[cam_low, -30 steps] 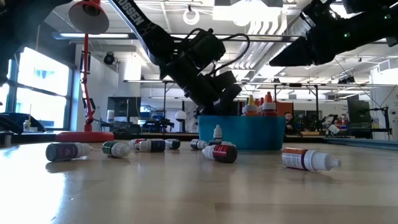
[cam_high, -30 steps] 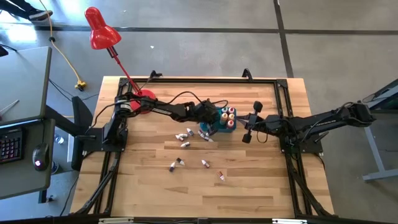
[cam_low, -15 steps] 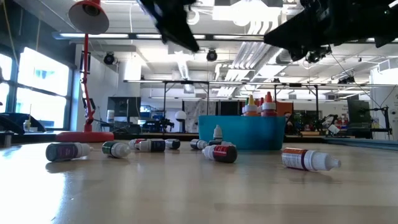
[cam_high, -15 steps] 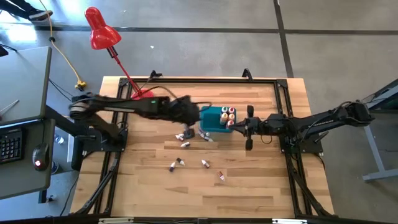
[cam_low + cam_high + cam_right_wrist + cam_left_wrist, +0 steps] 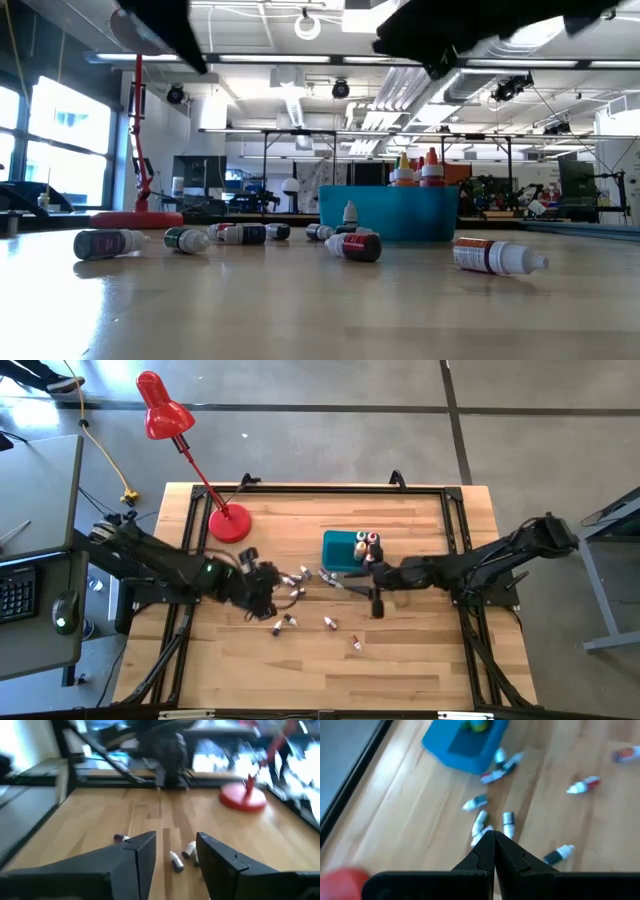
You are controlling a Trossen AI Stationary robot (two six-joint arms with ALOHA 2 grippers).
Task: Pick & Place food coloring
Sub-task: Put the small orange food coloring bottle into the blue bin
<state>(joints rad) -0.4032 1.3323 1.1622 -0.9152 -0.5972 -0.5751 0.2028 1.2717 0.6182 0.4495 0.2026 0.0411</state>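
Just beyond my shut, empty left claw (image 5: 494, 836) lie scattered food coloring bottles (image 5: 508, 823) on the surface (image 5: 420, 650). My right claw (image 5: 176, 845) hangs open near them.

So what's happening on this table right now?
Two arms are sorting small food coloring bottles into a blue bin. A few bottles already stand upright inside it; most others lie scattered on the wooden table. The left gripper, fingers shut and empty, is above the loose bottles left of the bin. The right gripper, open and empty, is in front of the bin. Nothing is being carried.
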